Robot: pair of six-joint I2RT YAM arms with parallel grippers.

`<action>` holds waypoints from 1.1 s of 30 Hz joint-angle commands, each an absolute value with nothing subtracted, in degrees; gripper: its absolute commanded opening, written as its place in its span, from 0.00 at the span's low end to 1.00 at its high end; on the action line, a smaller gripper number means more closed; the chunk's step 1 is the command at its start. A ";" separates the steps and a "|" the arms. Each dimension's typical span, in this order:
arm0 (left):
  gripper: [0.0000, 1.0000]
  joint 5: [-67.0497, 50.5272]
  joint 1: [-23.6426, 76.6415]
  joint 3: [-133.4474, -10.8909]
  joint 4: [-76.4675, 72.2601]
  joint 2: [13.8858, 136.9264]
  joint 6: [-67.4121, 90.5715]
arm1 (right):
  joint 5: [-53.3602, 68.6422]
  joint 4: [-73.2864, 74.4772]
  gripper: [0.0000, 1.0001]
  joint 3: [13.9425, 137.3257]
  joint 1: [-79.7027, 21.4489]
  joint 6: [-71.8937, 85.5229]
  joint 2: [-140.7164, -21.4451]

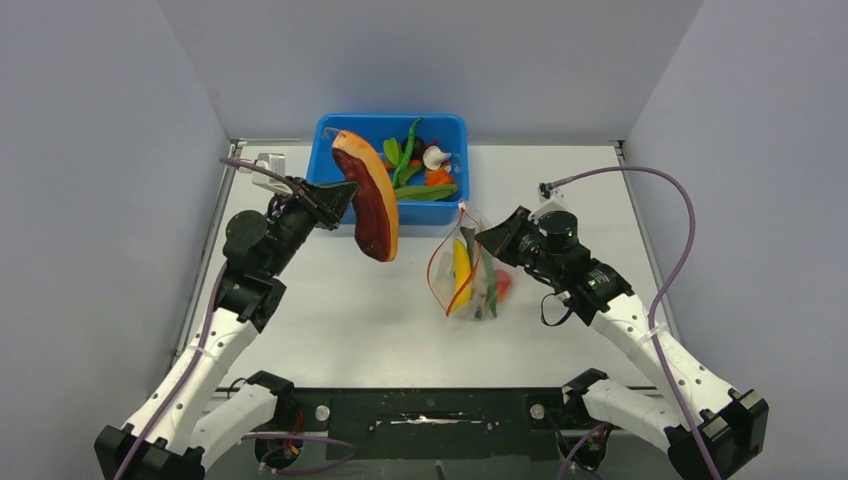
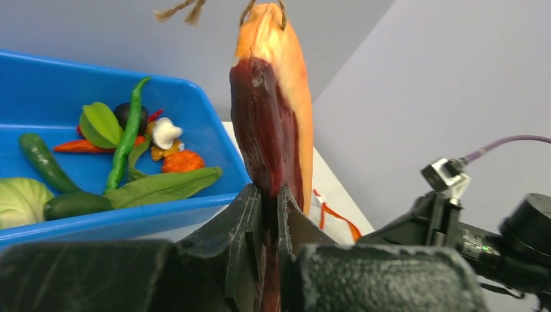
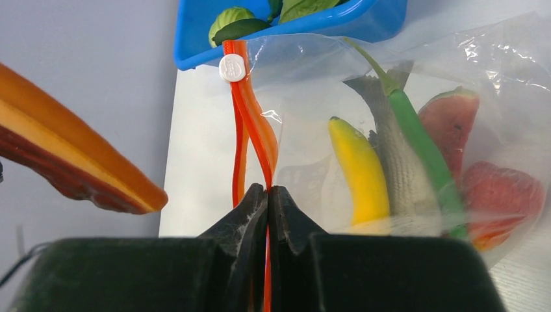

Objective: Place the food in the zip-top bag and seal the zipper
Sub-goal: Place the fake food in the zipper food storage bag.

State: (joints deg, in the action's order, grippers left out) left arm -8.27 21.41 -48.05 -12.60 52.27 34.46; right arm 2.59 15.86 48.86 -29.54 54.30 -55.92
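My left gripper (image 1: 340,200) (image 2: 268,195) is shut on the dark-red and orange slab of cured meat and holds it in the air in front of the blue tub, left of the bag. The meat's tip also shows in the right wrist view (image 3: 71,162). My right gripper (image 1: 487,238) (image 3: 267,194) is shut on the red-orange zipper strip (image 3: 250,123) of the clear zip-top bag (image 1: 470,275) (image 3: 403,130), holding its mouth up and open. A white slider tab (image 3: 232,67) sits at the strip's far end. Inside the bag are a yellow banana (image 3: 358,169), a grey fish (image 3: 403,169), a green pod (image 3: 422,143) and red fruit (image 3: 500,195).
The blue tub (image 1: 325,160) (image 2: 195,97) stands at the back centre with green pods (image 2: 127,136), green leaves (image 2: 162,185), a white mushroom (image 2: 166,132) and orange pieces. Grey walls close in the table on the left, right and back.
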 commanded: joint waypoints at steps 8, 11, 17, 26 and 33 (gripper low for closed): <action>0.00 -19.11 23.85 -42.53 -32.83 50.16 48.48 | 4.17 11.31 0.00 50.85 -29.12 55.31 -54.77; 0.00 -18.50 26.97 -39.18 -40.82 52.05 49.63 | 3.39 12.52 0.00 52.22 -29.02 53.40 -54.73; 0.00 -13.74 32.74 -39.35 -42.33 55.58 46.70 | 1.54 15.48 0.00 56.11 -28.94 51.43 -54.07; 0.00 -0.53 41.40 -41.19 -42.91 61.27 40.15 | 2.77 14.75 0.00 55.98 -28.92 52.75 -54.45; 0.00 7.88 46.77 -39.10 -51.96 65.20 31.66 | 4.00 13.11 0.00 54.52 -28.92 54.55 -54.42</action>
